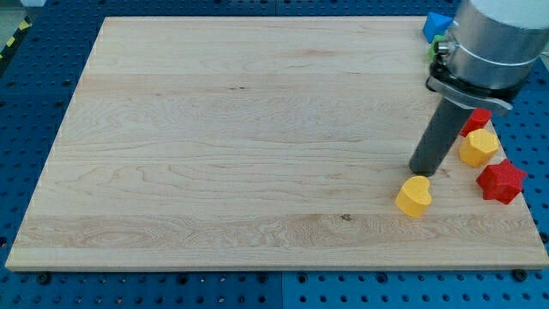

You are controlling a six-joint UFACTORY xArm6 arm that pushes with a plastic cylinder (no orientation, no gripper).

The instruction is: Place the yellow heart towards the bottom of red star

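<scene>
- Currently, in the camera view, my tip [420, 172] is sitting just above the yellow heart [414, 196], at its upper edge, seemingly touching it or nearly so; being a bare rod, it is gripping nothing and has nothing to open or close.
- The heart is lying on the board [214, 154] to the left of the red star [501, 182] and slightly lower, well apart from it, so it is not yet below the star.
- A yellow block [479, 148] is resting just above the star, with a red block [479, 118] partly hidden behind the rod and a blue block [437, 26] at the top right corner.
- Risks, as I judge them:
  - pushing from above is driving the heart toward the board's bottom edge, not rightward;
  - an off-centre push is likely spinning the heart off the tip;
  - swinging round to the heart's left, the rod may be clipping it;
  - overshooting rightward is knocking the star, which is sitting near the right edge.
</scene>
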